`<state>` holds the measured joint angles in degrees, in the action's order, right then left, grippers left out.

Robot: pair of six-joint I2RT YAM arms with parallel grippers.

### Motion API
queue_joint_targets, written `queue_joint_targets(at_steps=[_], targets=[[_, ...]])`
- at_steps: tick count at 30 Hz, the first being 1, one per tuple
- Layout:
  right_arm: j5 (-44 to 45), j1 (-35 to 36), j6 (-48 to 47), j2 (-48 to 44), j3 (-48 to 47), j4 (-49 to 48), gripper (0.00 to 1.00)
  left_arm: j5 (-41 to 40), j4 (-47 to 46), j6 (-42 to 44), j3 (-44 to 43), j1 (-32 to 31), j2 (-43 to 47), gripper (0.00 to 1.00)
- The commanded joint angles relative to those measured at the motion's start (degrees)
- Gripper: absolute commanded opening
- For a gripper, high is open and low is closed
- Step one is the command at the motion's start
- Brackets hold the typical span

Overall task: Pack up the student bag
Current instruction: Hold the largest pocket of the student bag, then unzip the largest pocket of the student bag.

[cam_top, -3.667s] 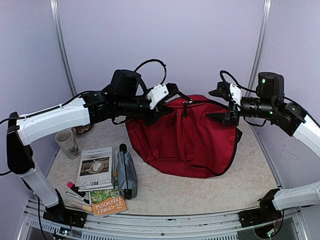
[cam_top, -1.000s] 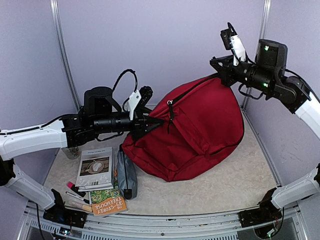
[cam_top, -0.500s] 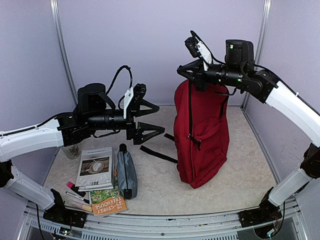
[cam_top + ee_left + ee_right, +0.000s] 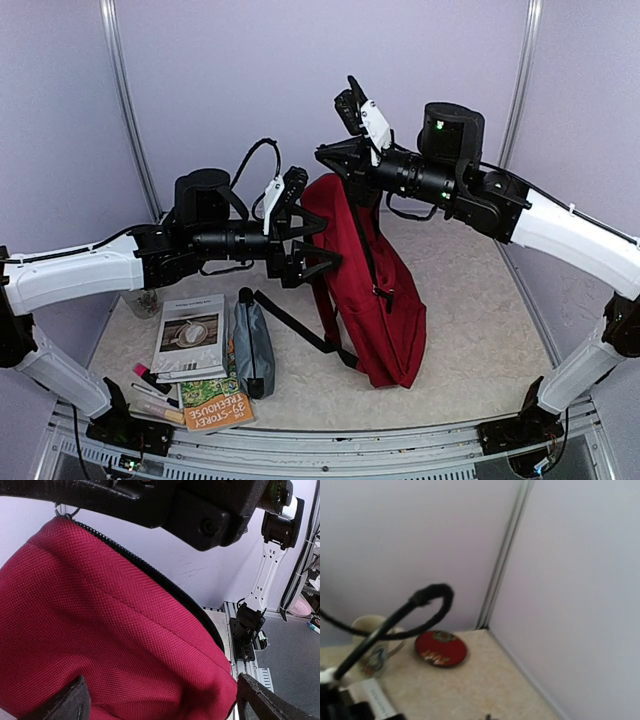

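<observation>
1. Top external view: the right end effector (image 4: pixel 330 158) is clamped together on the top edge of the student bag (image 4: pixel 385 300) and holds it up over the middle of the table (image 4: pixel 480 320).
2. The student bag hangs long and upright from that grip. It is dark red, with a black zipper running down its front. Its lower end is down at the table surface, but I cannot tell whether it rests there or just clears it.
3. The left end effector (image 4: pixel 318 243) stands with its jaws wide apart, just left of the bag's upper half and pointing at it.
4. Left wrist view: red fabric fills the frame between two dark fingertips (image 4: pixel 75 702) at the bottom corners. A black zipper follows the bag's curved edge.
5. A black strap (image 4: pixel 300 325) trails from the bag across the table toward a grey zip pouch (image 4: pixel 253 345).
6. Just left of the pouch lies a white booklet (image 4: pixel 190 335). An orange book (image 4: pixel 215 408) lies nearer the table's front edge.
7. Right wrist view, blurred: a mug (image 4: pixel 370 645) and a round red coaster (image 4: pixel 441 648) sit near the table's corner, with a black cable loop (image 4: pixel 420 600) in front of them.
</observation>
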<state>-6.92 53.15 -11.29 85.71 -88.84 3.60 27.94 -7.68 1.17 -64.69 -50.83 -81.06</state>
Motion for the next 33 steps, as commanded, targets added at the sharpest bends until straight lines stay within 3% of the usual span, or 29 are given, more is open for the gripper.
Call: queue_joint_targets(at_steps=[1, 12, 14, 15, 18, 21, 26, 33], targets=[[3.71, 0.8, 0.67, 0.22, 0.63, -12.15, 0.0, -0.33, -2.58, -1.55, -1.18, 0.09, -0.16, 0.99], [6.69, 2.58, 4.34, 3.95, 3.01, -23.05, 0.0, -11.24, -3.43, -3.38, -0.58, 0.18, -1.23, 0.99], [6.62, 2.69, 4.37, 4.31, 3.06, -23.75, 0.0, -13.3, -3.03, -2.84, -0.58, 0.41, -1.17, 0.95], [6.69, 2.69, 4.51, 4.37, 2.98, -23.73, 0.0, -13.78, -2.9, -2.53, -0.5, 0.53, -1.12, 0.87], [7.65, 2.75, 4.33, 3.84, 3.46, -23.42, 0.0, -14.3, -3.24, -1.69, -0.06, 0.56, -0.64, 0.4], [9.73, 2.57, 3.4, 3.05, 4.58, -23.06, 0.0, -12.93, -5.03, -1.63, 1.25, 0.71, 0.21, 0.0], [15.74, -0.65, 4.1, 0.6, 6.88, -21.35, 0.0, -13.01, -4.94, -0.2, 1.62, 0.64, 1.06, 0.0], [17.9, -15.0, 11.1, -9.61, 17.48, -23.28, 0.0, -12.77, -5.84, 1.58, 2.65, 0.73, 2.66, 0.0]])
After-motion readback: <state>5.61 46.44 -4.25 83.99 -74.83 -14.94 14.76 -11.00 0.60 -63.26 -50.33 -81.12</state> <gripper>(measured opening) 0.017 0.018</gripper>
